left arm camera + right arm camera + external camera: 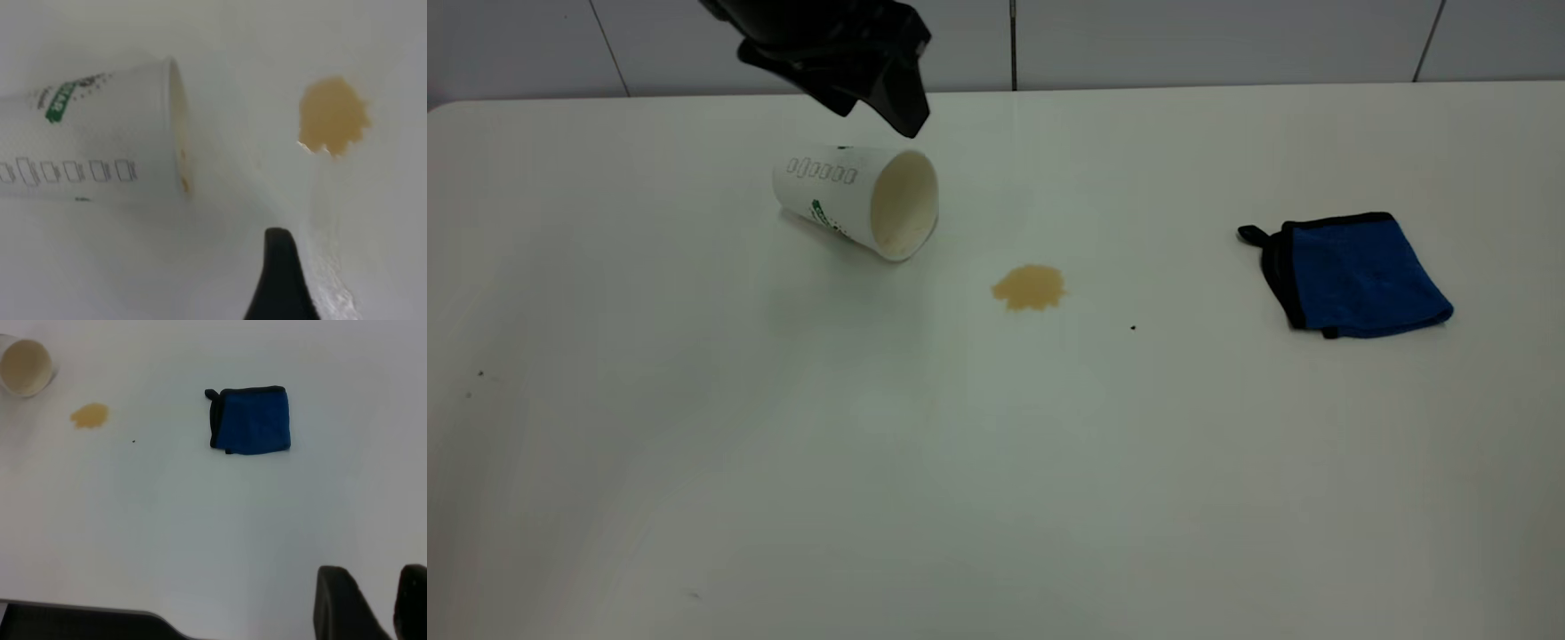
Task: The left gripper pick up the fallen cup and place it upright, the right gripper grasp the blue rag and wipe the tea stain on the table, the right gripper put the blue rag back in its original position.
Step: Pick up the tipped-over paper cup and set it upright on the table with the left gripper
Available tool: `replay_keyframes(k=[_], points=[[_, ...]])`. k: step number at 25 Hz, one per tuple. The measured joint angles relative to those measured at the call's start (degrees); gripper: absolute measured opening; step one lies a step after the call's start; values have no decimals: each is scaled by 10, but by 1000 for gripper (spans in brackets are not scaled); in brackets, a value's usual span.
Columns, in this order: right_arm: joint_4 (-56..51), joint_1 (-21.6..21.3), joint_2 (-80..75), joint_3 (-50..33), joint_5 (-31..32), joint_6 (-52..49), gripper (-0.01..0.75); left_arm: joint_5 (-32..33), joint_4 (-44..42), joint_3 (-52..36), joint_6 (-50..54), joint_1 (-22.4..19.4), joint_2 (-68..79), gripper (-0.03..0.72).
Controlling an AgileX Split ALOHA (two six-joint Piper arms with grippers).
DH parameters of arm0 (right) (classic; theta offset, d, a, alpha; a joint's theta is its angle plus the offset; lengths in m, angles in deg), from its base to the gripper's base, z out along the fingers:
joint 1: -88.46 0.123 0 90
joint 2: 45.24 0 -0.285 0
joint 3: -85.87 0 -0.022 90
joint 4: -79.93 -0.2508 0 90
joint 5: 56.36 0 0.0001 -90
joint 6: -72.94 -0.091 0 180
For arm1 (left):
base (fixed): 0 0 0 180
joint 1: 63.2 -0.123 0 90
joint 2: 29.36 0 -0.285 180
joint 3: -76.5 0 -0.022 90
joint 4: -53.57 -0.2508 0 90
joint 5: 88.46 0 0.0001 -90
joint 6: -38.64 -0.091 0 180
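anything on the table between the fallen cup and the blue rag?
Yes: the tea stain sits nearer the cup, then a tiny black speck, then bare table up to the blue rag. The exterior and right wrist views both show it.

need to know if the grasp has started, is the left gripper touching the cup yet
Apart. The exterior view shows the left gripper hovering above the fallen cup, with a strip of white table visible between its tip and the cup's rim.

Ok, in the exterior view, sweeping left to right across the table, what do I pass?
The cup lying on its side, with the left gripper above it → the tea stain → a tiny black speck → the blue rag.
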Motion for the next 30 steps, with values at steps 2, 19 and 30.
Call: replay_keyframes(k=[2, 19, 30], points=[[0, 0, 0, 0, 0, 0, 238, 32, -80, 71, 71, 10, 44, 583], [0, 0, 0, 0, 0, 3, 238, 141, -547, 285, 460, 97, 249, 582], [0, 0, 0, 0, 0, 0, 238, 149, -613, 289, 516, 97, 285, 582]])
